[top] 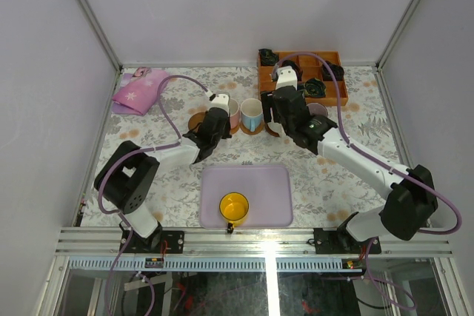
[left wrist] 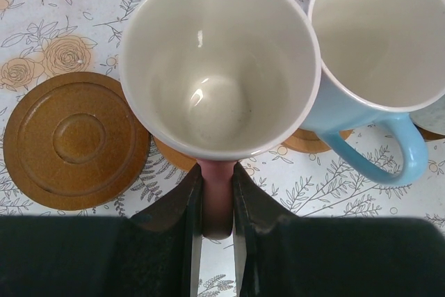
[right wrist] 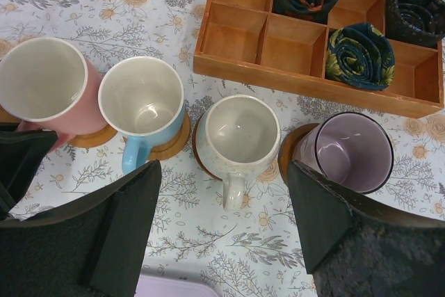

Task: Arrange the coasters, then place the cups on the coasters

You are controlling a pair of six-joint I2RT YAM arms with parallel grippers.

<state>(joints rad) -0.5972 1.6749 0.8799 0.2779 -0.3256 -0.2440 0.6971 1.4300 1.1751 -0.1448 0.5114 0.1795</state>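
My left gripper [left wrist: 217, 203] is shut on the pink handle of the pink cup [left wrist: 219, 60], which stands over a coaster [left wrist: 172, 156]. An empty ringed coaster [left wrist: 76, 140] lies just left of it. To its right, the light blue cup [right wrist: 142, 102], the cream-white cup [right wrist: 240, 133] and the pale purple cup [right wrist: 351, 151] each sit on a coaster. My right gripper [right wrist: 226, 227] hangs open above the table just in front of the cream-white cup, holding nothing. The yellow cup [top: 234, 206] stands in the lavender tray [top: 278, 183].
An orange-brown compartment box [right wrist: 240, 5] with rolled dark fabrics [right wrist: 359, 55] stands behind the cups at the back right. A pink cloth [top: 139, 90] lies at the back left. The tray's far edge [right wrist: 174, 286] lies well below my right gripper, nearer the front.
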